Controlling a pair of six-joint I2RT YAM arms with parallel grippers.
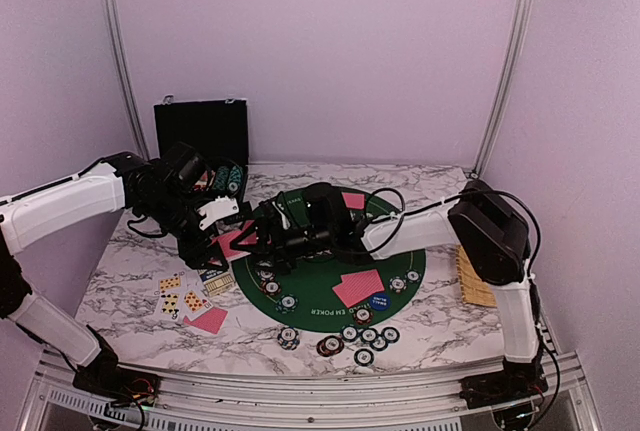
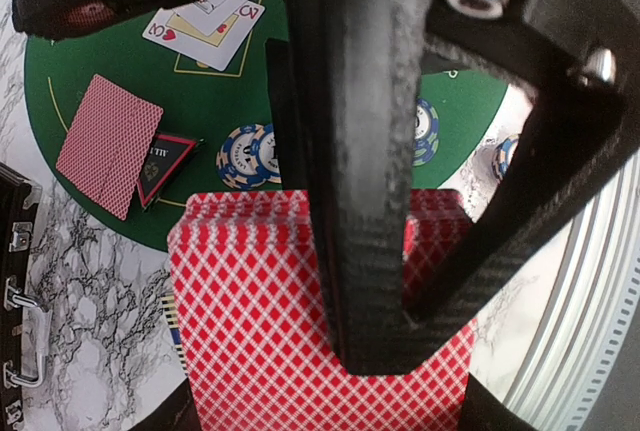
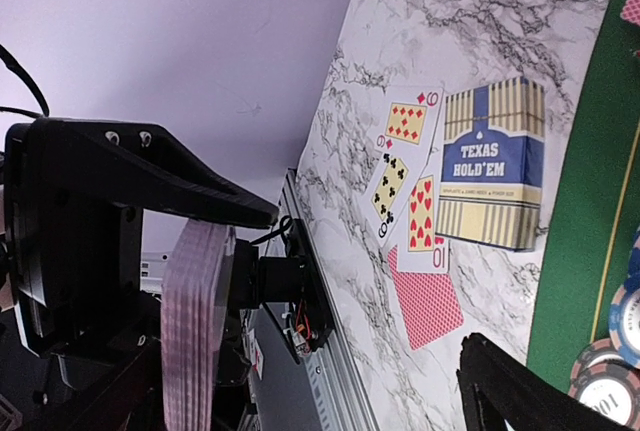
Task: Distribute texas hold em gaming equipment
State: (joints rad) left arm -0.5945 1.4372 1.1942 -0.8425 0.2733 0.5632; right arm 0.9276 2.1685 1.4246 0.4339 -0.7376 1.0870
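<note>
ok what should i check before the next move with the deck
1. Left gripper shut on deck: ok.
2. Right gripper open: ok.
3. Deck squared: not ok, its top edges look stepped.
4. Right gripper lined up with deck: cannot tell.
5. Bare green on mat to lay on: ok.
</note>
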